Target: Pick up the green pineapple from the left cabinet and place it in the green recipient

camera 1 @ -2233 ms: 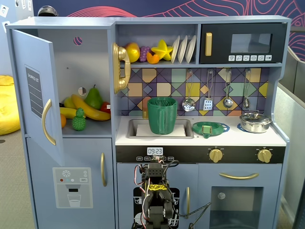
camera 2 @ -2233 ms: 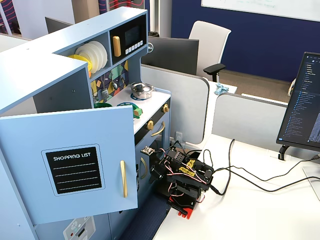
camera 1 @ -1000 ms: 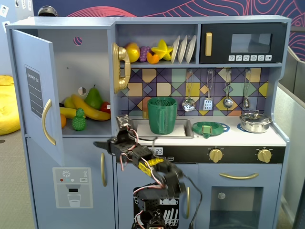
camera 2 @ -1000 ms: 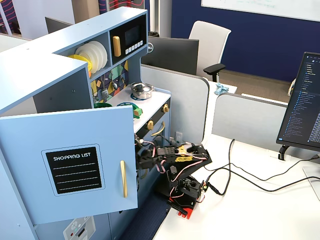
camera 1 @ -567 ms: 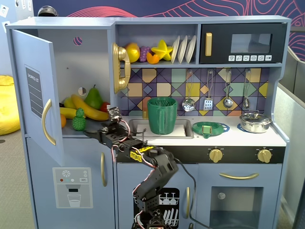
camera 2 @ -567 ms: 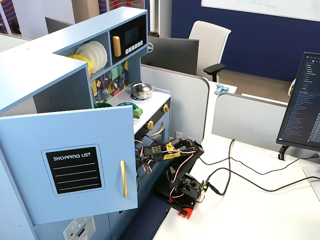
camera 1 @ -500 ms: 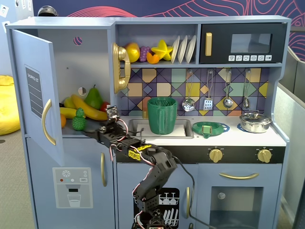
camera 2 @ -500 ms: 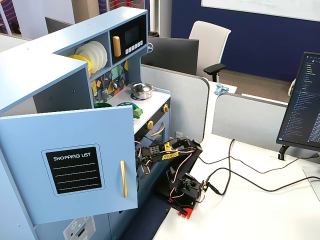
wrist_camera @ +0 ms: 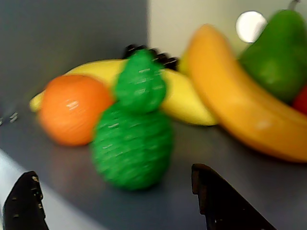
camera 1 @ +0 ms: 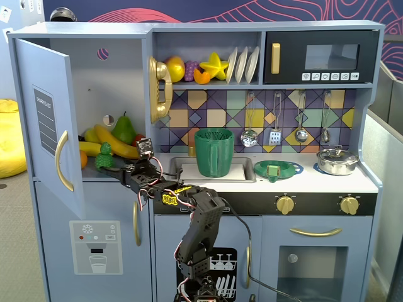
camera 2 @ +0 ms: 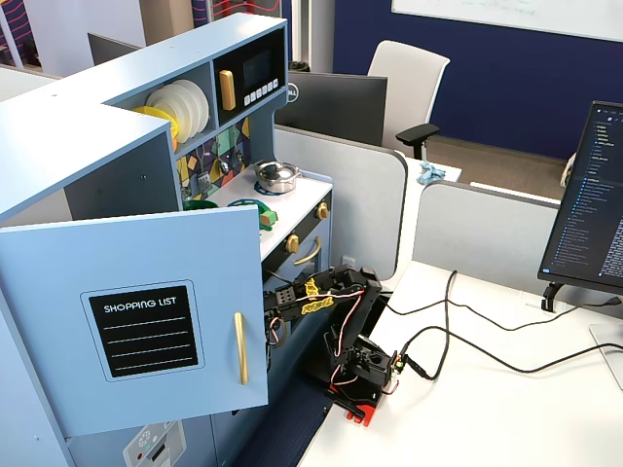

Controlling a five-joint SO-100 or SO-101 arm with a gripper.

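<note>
Since half a second ago my arm has reached a little more to the left in a fixed view, so the gripper (camera 1: 116,168) is now at the edge of the shelf in the left cabinet (camera 1: 47,123), whose door stands open. Its fingers are apart: in the wrist view I see the two dark fingertips (wrist_camera: 218,201) low in the picture, one on each side of the green pineapple (wrist_camera: 133,129), and they do not touch it. The green pineapple stands upright on the shelf, just in front of an orange (wrist_camera: 72,115) and a yellow banana (wrist_camera: 182,98). A bigger banana (wrist_camera: 240,110) and a green pear (wrist_camera: 280,52) lie to its right. The green recipient (camera 1: 213,152) stands in the sink (camera 1: 179,170), well apart from the gripper.
</note>
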